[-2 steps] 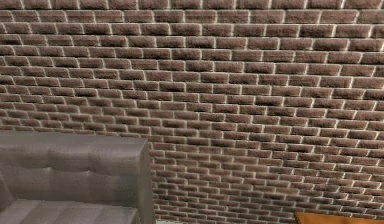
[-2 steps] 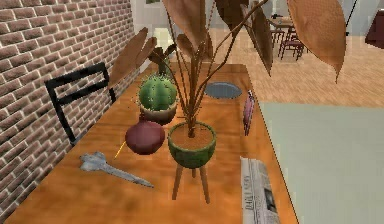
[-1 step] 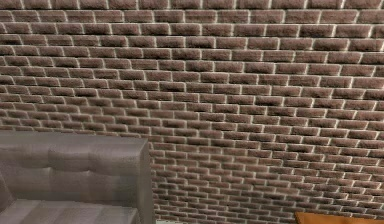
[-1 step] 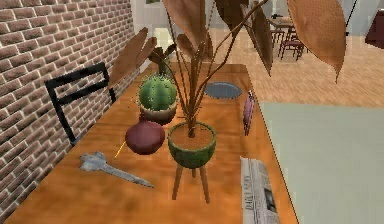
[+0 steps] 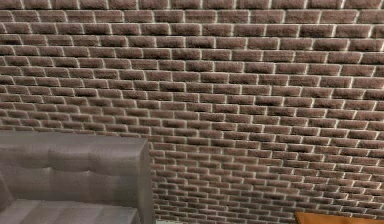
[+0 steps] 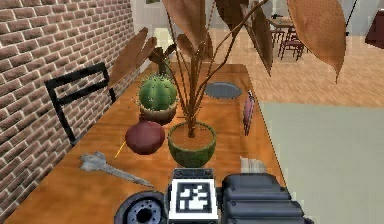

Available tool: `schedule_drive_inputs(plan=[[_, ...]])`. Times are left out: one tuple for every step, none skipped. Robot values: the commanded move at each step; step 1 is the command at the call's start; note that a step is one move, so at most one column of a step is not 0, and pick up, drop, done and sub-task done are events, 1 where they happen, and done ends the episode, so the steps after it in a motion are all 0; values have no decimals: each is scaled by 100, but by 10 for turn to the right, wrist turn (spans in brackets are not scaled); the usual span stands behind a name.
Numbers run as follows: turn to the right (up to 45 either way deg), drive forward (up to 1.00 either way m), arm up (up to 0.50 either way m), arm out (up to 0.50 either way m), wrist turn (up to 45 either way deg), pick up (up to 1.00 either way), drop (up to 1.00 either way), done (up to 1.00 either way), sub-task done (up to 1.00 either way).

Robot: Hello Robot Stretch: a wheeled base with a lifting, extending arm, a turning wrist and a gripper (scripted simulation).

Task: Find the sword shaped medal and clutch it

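Where the forward view looks ahead, a wall of rough dark-red brick with pale mortar [image 5: 230, 90] stands close. A grey, smooth-cushioned sofa [image 5: 70, 175] sits against it at the lower left. The corner of an orange-brown wooden worktop [image 5: 340, 218] pokes in at the bottom right, which I judge to be the surface the arm reaches over. In the arm side view that worktop [image 6: 225, 150] runs along the brick wall and seems dressed for display. A round, ribbed green cactus in a brown pot [image 6: 157, 96], a tall plant with broad, dry brown leaves in a glossy green pot [image 6: 191, 143] and a smooth dark-red rounded vessel [image 6: 145, 136] cluster near its middle. The flat, dull-grey metal sword shaped medal [image 6: 100, 163] lies on the bare wood at the view's lower left, just beside the dark-red vessel, so a reach there looks unobstructed. The gripper [image 6: 140, 210] shows as a dark rounded body at the bottom edge, right of a white square with black marks [image 6: 193, 197], and well away from the medal. Its far end is hard to make out against the wood, so I cannot tell whether it grasps anything.
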Motion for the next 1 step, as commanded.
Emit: schedule_drive_inputs(plan=[[0, 0, 0, 24, 0, 0, 0, 0, 0]])
